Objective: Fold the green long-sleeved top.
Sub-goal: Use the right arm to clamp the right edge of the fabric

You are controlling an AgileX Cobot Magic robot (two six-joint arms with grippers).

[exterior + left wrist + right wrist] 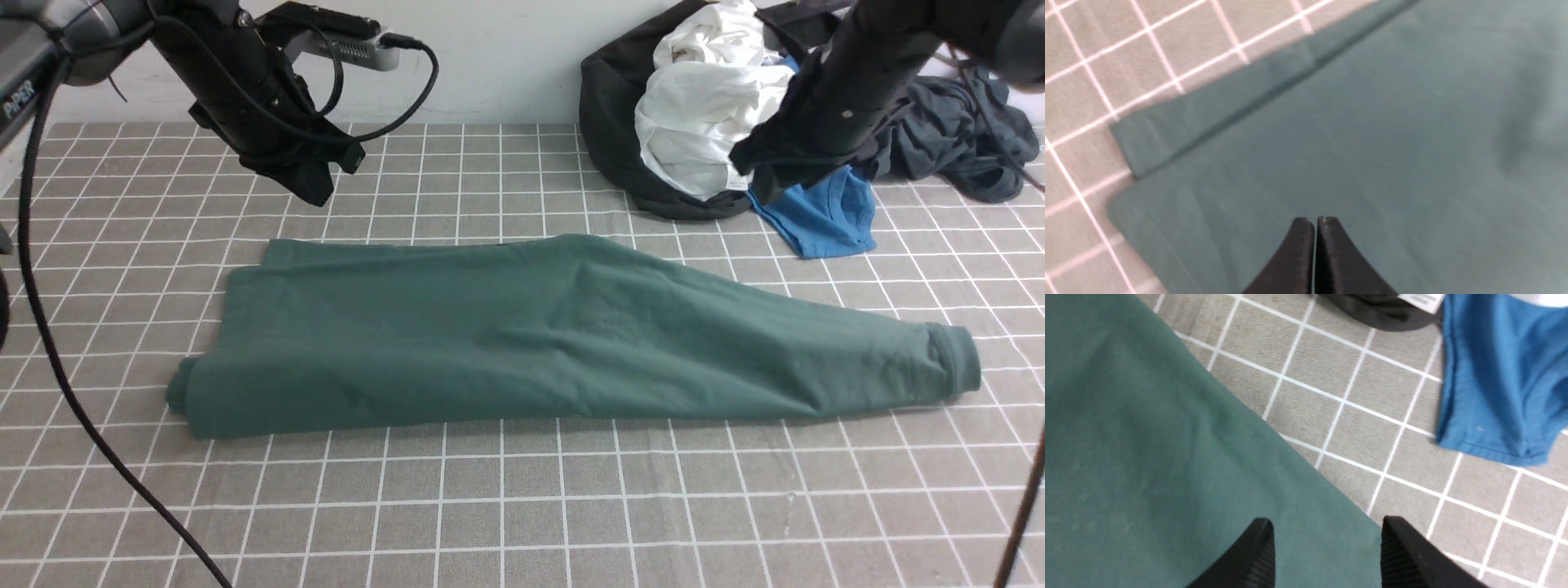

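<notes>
Green long-sleeved top (522, 343) lies seemingly folded lengthwise beneath the closed left pincer (1314, 221) and open right pincer (1327, 522).

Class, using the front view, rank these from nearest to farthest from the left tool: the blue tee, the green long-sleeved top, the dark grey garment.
1. green long-sleeved top: directly below the left tool, on the left.
2. blue tee: towards the right, behind the sleeve.
3. dark grey garment: far right, at the back.
</notes>
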